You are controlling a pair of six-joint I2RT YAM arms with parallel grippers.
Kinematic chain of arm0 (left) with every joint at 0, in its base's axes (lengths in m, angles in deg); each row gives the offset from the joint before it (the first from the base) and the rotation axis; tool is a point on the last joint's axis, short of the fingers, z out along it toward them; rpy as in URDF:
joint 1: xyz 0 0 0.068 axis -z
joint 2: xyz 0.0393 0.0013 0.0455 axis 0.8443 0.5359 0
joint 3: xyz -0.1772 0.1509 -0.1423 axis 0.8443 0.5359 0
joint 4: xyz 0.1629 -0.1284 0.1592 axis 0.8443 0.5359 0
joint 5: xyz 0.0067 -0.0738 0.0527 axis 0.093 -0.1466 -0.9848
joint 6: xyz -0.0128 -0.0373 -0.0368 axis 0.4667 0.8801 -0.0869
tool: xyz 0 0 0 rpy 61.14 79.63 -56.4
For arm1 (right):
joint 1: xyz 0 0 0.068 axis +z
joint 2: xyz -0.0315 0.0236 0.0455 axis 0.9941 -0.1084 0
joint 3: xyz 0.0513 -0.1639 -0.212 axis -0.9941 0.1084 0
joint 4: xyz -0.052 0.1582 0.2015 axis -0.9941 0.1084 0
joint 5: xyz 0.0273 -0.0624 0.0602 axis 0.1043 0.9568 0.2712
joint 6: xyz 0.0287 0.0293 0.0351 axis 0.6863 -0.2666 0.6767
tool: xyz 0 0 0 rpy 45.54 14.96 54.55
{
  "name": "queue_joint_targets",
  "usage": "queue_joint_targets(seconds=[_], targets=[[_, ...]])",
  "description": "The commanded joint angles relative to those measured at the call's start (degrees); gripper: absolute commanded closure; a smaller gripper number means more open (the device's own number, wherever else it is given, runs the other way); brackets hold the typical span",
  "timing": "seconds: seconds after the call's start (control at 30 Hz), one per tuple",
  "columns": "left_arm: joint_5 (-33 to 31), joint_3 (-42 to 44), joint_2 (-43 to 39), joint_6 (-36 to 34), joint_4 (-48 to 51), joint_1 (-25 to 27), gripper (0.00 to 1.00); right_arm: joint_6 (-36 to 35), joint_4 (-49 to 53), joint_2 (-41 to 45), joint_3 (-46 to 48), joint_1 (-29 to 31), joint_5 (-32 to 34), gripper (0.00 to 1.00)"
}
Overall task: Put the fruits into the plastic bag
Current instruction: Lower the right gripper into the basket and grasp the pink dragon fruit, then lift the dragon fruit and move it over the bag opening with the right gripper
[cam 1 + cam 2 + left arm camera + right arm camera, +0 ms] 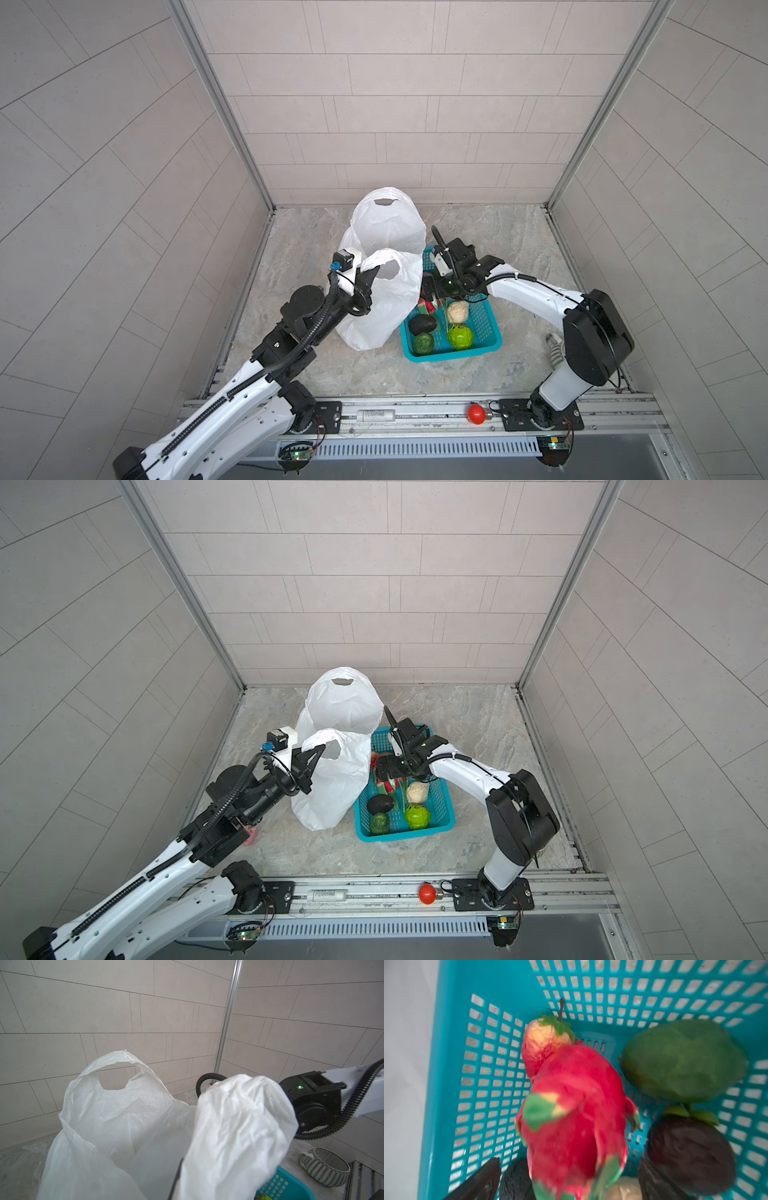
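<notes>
Left hand (366, 277) clamps the plastic bag (386, 309) handle; right hand (429, 292), jaws apart, hovers over dragon fruit (571, 1105) in the basket (451, 356): grasp next.

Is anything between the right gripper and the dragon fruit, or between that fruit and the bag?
Nothing visible lies between the open right gripper and the pink-red dragon fruit with green scales under it. Toward the white crinkly plastic bag, only the wall of the teal perforated basket stands between.
</notes>
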Motion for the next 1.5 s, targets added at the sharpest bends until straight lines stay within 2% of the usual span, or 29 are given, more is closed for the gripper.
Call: queue_joint_targets(seconds=[0.0,0.27,0.33,0.43,0.6,0.67,0.87,1.1,1.27,1.47], targets=[[1.28,0.53,-0.55,0.27,-1.3,0.03,1.0,1.0,0.87,-3.43,-2.49,0.38,2.68,0.01],[3.28,0.94,-0.81,0.17,-1.12,0.03,1.0,1.57,-0.2,-9.73,-3.36,1.44,8.21,0.01],[3.74,1.11,-0.9,0.26,-1.25,0.01,1.0,1.74,-2.09,-9.72,-1.8,1.46,8.25,0.06],[4.16,1.21,-0.99,0.34,-1.23,0.03,1.0,1.75,-4.41,-8.51,-0.27,1.39,7.41,0.25],[6.61,0.83,-1.7,-2.03,1.06,0.03,1.0,0.54,-7.25,-3.41,1.89,1.0,3.71,0.72],[7.4,0.44,-2.01,-3.7,3.0,0.02,1.0,0.73,-8.09,-0.21,2.77,0.38,1.43,0.81],[8.05,0.31,-3.22,-8.63,7.33,0.02,1.0,0.01,-8.87,12.47,4.17,-2.03,-1.9,0.84],[6.42,0.99,-4.1,-9.63,7.97,0.03,1.0,-3.17,-8.72,26.37,3.37,-4.72,1.18,0.85],[7.11,1.83,-4.59,-10.17,6.79,0.0,1.0,-4.79,-10.51,27.54,-4.05,-4.64,-1.62,0.84],[8.13,2.34,-5.1,-10.73,7.05,0.02,1.0,-3.69,-19.46,19.4,-13.35,-3.72,-7.13,0.83]])
